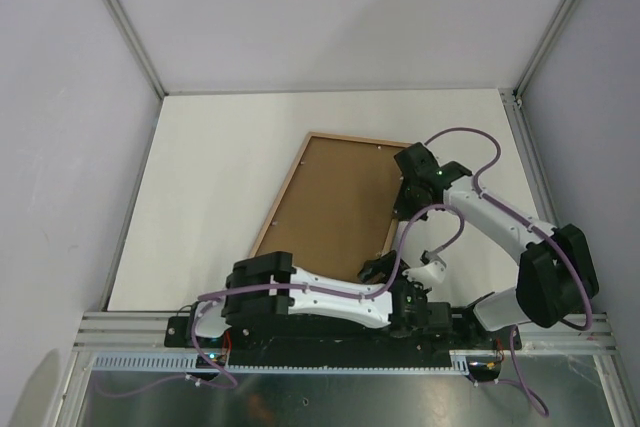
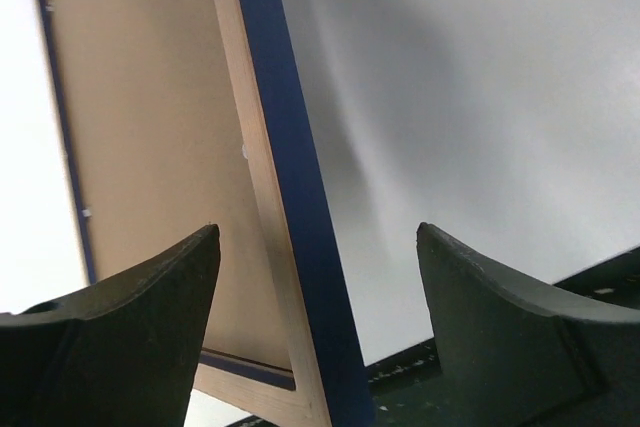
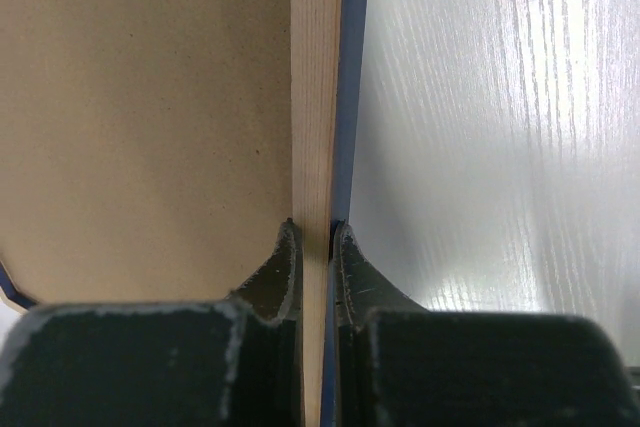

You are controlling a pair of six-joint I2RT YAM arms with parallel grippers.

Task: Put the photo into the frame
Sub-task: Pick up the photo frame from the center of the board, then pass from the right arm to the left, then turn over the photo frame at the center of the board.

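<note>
Three pale walls (image 1: pixel 330 7) enclose a white grained table (image 1: pixel 220 167). The right gripper (image 3: pixel 318 237) clamps the frame (image 3: pixel 315 97) by its right rail; the left gripper (image 2: pixel 318 247) gapes at its near corner.

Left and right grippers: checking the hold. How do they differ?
The right gripper is shut on the frame; the left gripper stands wide open. The right gripper is about midway along the frame's right rail; the left gripper is by its near corner. Both straddle that rail.
</note>
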